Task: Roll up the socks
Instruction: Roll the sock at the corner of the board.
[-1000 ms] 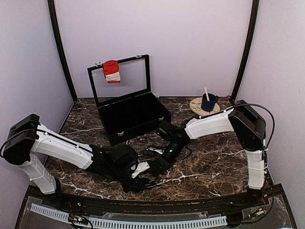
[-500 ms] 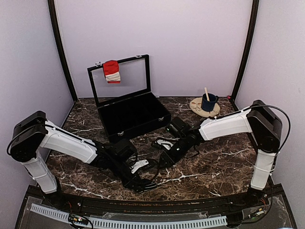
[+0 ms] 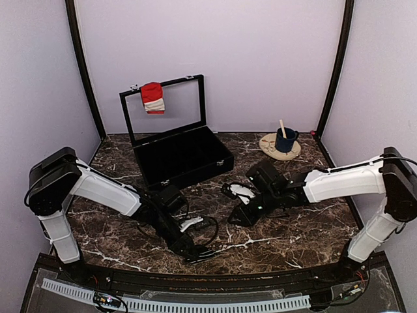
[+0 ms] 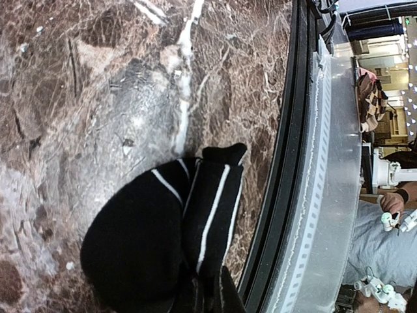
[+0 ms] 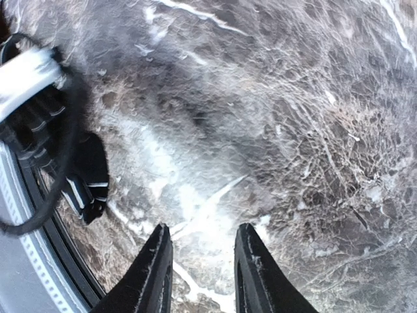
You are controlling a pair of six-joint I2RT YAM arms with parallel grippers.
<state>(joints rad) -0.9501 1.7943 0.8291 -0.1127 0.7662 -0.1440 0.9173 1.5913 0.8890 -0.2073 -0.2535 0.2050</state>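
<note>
upper left of the top view: a red sock [image 3: 152, 98] with a white band hangs on the open black case [image 3: 189, 175] lid, long axis vertical. low centre: the left gripper [image 4: 208, 297] has its fingers together against a black, white-striped sock roll [image 4: 163, 241] on the table [image 4: 98, 98]; in the wrist view its tip points to the upper right. right gripper [image 5: 202, 228]: fingers apart, holding nothing.
</note>
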